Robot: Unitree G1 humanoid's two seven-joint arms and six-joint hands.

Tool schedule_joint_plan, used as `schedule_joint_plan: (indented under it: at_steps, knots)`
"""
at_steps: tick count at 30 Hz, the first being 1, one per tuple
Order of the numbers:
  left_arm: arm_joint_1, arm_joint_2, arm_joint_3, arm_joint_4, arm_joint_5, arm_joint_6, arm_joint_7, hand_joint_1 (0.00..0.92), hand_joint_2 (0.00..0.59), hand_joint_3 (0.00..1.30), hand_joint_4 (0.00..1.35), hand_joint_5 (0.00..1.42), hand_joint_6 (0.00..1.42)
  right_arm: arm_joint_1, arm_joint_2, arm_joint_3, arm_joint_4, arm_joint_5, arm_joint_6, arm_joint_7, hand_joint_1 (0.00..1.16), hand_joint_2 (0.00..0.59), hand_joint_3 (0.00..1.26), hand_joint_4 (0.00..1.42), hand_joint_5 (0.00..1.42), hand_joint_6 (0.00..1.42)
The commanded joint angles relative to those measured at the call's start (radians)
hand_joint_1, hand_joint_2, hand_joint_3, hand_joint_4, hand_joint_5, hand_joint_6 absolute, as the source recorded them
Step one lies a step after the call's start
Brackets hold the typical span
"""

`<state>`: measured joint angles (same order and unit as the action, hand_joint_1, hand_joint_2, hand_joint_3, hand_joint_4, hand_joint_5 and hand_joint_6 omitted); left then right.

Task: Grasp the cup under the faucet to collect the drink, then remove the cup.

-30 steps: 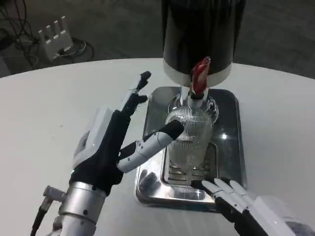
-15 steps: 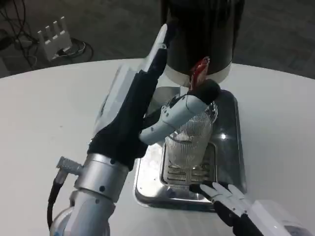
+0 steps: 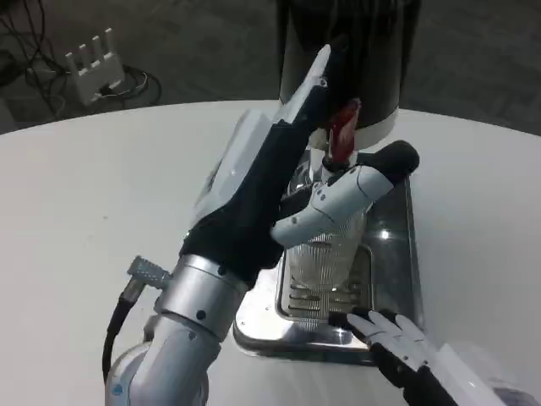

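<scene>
Left hand has climbed up and forward since a sec ago: it was low at the tray's left edge w/ fingers spread, now it's raised in front of the dispenser, fingers pointing up past the black body and thumb reaching across toward the red tap handle. Biggest item is the dispenser, at the back, standing over the steel drip tray on the white table. Ribbed glass cup stands upright on the tray grate right under the faucet, long axis vertical. Left hand is open, holding nothing; cup sits just below and slightly right of its palm, partly hidden by the thumb, can't tell if they touch. Right hand rests at the tray's near edge, fingers apart, also empty, near the cup's base but lower. Left looks closer to the handle; right is better placed for the cup, approx straight ahead of it.
</scene>
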<state>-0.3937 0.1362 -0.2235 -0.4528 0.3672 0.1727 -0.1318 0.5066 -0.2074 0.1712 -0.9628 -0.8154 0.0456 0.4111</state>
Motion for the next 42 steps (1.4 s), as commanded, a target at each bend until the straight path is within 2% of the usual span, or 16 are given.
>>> schedule_joint_plan:
  at_steps: [1, 15, 21, 29, 33, 42]
  knots:
    - [-0.022, 0.007, -0.015, 0.029, 0.003, -0.012, -0.021, 0.024, 0.04, 0.0, 0.0, 0.01, 0.0, 0.005, -0.001, 0.001, -0.005, 0.007, -0.014, -0.013, 0.63, 0.456, 0.11, 0.05, 0.0, 0.0]
    - [-0.062, 0.027, -0.053, 0.078, -0.003, -0.058, -0.064, 0.012, 0.036, 0.0, 0.0, 0.01, 0.0, -0.01, -0.001, -0.007, 0.008, 0.017, -0.009, -0.015, 0.62, 0.455, 0.12, 0.05, 0.0, 0.0]
    - [-0.063, 0.047, -0.096, 0.087, 0.05, -0.074, -0.072, 0.0, 0.043, 0.0, 0.0, 0.01, 0.0, -0.008, 0.005, 0.009, 0.009, 0.013, -0.013, -0.022, 0.62, 0.455, 0.12, 0.05, 0.0, 0.0]
    - [-0.05, 0.085, -0.109, 0.083, 0.151, -0.078, -0.066, 0.0, 0.047, 0.0, 0.0, 0.01, 0.0, -0.01, 0.002, 0.015, 0.013, 0.014, -0.012, -0.029, 0.62, 0.455, 0.12, 0.05, 0.0, 0.0]
    - [-0.059, 0.124, -0.133, 0.096, 0.267, -0.063, -0.08, 0.0, 0.058, 0.0, 0.0, 0.0, 0.0, -0.013, 0.005, 0.02, 0.009, 0.019, -0.016, -0.038, 0.62, 0.457, 0.12, 0.05, 0.0, 0.0]
    - [-0.057, 0.12, -0.132, 0.139, 0.261, -0.099, -0.088, 0.0, 0.064, 0.0, 0.0, 0.0, 0.0, -0.011, 0.001, 0.014, 0.008, 0.023, -0.014, -0.039, 0.63, 0.461, 0.12, 0.05, 0.0, 0.0]
